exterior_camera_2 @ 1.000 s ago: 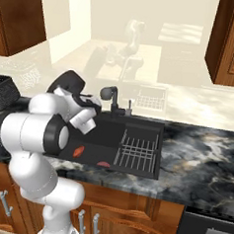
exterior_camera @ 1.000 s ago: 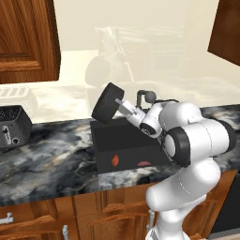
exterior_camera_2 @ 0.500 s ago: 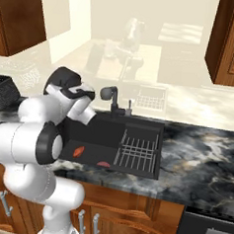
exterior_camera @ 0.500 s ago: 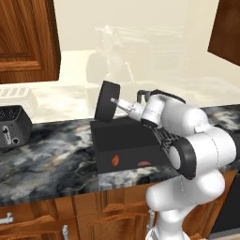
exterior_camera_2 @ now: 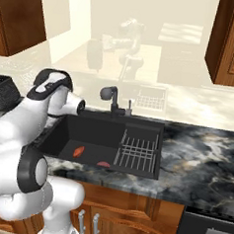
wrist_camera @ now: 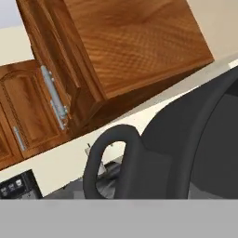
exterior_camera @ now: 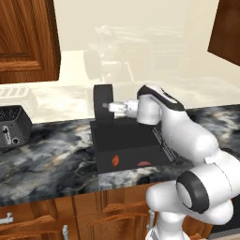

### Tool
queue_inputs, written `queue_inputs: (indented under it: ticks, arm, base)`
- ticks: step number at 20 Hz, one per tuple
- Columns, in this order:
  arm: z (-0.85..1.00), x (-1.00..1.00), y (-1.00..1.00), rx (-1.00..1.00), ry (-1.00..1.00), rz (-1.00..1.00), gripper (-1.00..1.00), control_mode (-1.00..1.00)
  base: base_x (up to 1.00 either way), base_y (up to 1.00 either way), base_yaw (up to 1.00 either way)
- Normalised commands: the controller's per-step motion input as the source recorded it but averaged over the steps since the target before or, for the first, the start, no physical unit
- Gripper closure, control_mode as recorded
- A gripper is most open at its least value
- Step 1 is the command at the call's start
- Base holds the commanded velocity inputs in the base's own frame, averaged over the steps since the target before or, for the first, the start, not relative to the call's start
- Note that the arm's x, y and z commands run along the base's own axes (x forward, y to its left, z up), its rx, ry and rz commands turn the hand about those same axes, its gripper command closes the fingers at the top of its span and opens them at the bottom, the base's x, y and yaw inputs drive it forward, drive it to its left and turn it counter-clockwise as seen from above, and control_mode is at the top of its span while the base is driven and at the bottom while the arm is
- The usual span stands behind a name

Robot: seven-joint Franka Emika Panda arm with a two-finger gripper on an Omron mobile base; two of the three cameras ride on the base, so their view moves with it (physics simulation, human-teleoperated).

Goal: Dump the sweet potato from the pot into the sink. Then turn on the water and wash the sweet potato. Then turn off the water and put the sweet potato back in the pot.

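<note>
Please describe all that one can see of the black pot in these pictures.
The pot is black, matte and round with straight sides. It hangs tipped on its side above the back left of the sink, and the end effector holds it by the handle. The hand view shows a loop handle on its wall. The sweet potato lies below on the sink floor.

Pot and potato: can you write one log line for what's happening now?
gripper: shut on pot | pot: tipped on its side above sink | sweet potato: in sink | step: dumped
</note>
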Motion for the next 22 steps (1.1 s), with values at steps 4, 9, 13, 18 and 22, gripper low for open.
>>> queue_inputs:
  ticks: [4,9,13,18,22]
  arm:
    - [0.29,-0.83,0.14,-0.24,-0.01,-0.05,1.00,-1.00]
    - [0.37,-0.83,0.00,-0.24,-0.01,-0.09,1.00,-1.00]
    - [0.33,-0.69,0.00,-0.24,0.00,-0.10,1.00,-1.00]
    - [0.18,-0.59,-0.03,-0.27,0.01,-0.09,1.00,-1.00]
    - [0.21,-0.47,-0.09,-0.27,0.04,-0.08,1.00,-1.00]
  base:
    - [0.00,0.00,0.00]
    - [0.00,0.00,0.00]
    - [0.00,0.00,0.00]
    - [0.00,0.00,0.00]
    - [0.00,0.00,0.00]
